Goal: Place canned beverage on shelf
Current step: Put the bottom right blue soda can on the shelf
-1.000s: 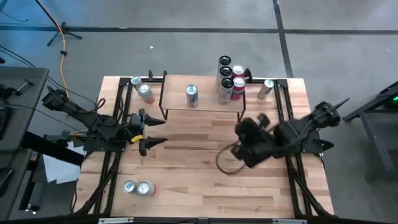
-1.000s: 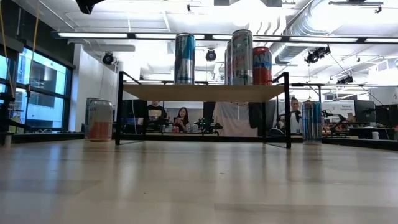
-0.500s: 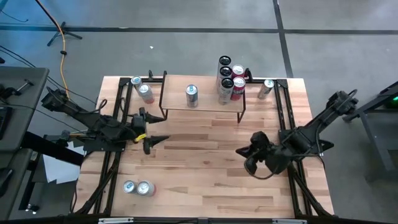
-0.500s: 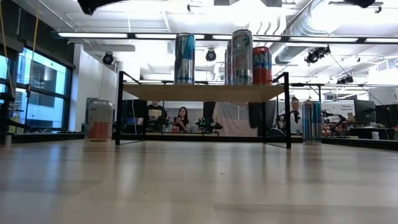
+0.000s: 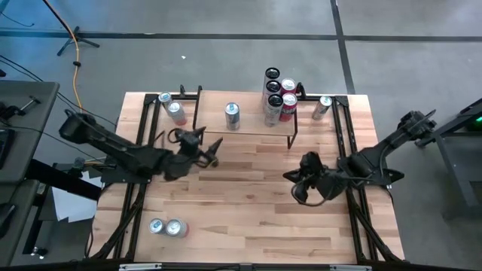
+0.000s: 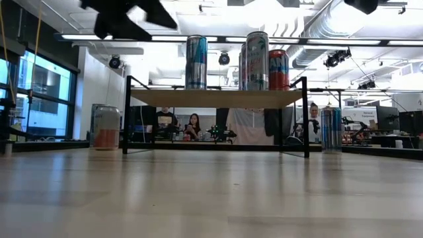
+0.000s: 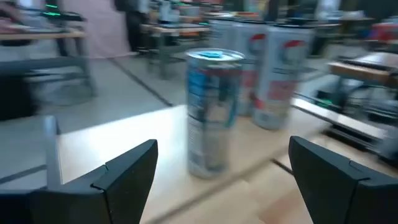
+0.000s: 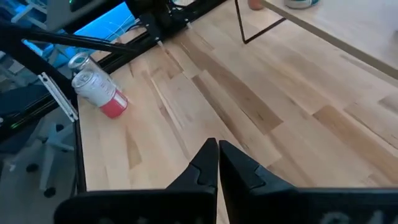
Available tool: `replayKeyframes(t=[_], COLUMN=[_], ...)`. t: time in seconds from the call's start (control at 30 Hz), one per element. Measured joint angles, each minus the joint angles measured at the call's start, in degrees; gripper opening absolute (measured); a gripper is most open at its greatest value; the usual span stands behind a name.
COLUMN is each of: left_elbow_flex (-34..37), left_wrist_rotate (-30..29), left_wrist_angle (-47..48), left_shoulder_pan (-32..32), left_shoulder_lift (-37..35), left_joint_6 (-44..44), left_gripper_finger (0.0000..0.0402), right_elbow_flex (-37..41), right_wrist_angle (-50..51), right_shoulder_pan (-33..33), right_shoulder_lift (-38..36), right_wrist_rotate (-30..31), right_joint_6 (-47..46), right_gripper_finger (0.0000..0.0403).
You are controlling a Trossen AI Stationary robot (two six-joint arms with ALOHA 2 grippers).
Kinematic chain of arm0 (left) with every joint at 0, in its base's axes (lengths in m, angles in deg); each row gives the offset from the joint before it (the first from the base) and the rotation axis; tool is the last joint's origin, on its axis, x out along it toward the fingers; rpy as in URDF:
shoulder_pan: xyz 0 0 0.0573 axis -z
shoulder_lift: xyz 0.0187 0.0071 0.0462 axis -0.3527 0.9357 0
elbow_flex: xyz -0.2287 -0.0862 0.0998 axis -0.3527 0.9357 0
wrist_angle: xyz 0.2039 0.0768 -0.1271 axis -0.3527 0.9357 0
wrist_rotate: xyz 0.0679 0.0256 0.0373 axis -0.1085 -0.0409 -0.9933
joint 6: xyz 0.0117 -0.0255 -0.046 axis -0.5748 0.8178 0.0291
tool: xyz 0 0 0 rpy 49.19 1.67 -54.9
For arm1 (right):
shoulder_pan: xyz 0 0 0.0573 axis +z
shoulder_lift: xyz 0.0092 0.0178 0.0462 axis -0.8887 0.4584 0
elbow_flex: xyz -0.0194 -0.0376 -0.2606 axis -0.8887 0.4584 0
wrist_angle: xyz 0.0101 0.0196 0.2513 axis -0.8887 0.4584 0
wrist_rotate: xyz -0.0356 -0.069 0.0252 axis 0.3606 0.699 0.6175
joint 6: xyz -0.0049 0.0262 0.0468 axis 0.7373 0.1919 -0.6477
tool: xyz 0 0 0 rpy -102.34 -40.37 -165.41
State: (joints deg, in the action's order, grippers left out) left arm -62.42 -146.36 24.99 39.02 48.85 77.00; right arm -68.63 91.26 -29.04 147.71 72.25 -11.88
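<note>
Swinging across, left gripper [image 5: 213, 149] now sits just short of low wood-topped, black-legged shelf [image 5: 252, 124], fingers spread wide, empty. Right gripper [image 5: 295, 179] has pulled back, fingers pinched shut, empty. Tall silver-blue beverage can [image 7: 212, 112] straight ahead of left fingers, upright on shelf top, long axis vertical, lid up. Judgement: placement done, left lining up for regrasp or check.

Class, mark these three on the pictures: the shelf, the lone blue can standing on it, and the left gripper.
shelf [image 5: 252, 125], high view, bare wood top.
lone blue can [image 5: 232, 115], high view, lid and upper side.
left gripper [image 5: 209, 149], high view, midway between its open fingers.
</note>
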Motion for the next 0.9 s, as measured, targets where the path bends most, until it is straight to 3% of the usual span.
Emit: replayKeyframes(t=[0.17, 0.33, 0.9], left_elbow_flex=[-6.23, -10.62, -20.89], left_wrist_rotate=[5.78, 7.35, 1.91], left_wrist_angle=[-0.14, 0.02, 0.46], left_shoulder_pan=[-6.07, -7.93, -12.11], left_shoulder_lift=[7.89, 13.90, 26.65], left_joint_6=[2.68, 5.07, 5.48], left_gripper_finger=[0.0319, 0.0319, 0.0319], right_elbow_flex=[-0.02, -0.08, -0.09], right_wrist_angle=[0.13, 0.17, 0.68], right_shoulder_pan=[-2.57, -4.75, -6.28], right_shoulder_lift=[0.02, 0.02, 0.04], right_wrist_rotate=[-1.12, -1.11, -4.38], right_joint_6=[-1.53, -1.75, 3.01], right_gripper_finger=[0.0000, 0.0000, 0.0000])
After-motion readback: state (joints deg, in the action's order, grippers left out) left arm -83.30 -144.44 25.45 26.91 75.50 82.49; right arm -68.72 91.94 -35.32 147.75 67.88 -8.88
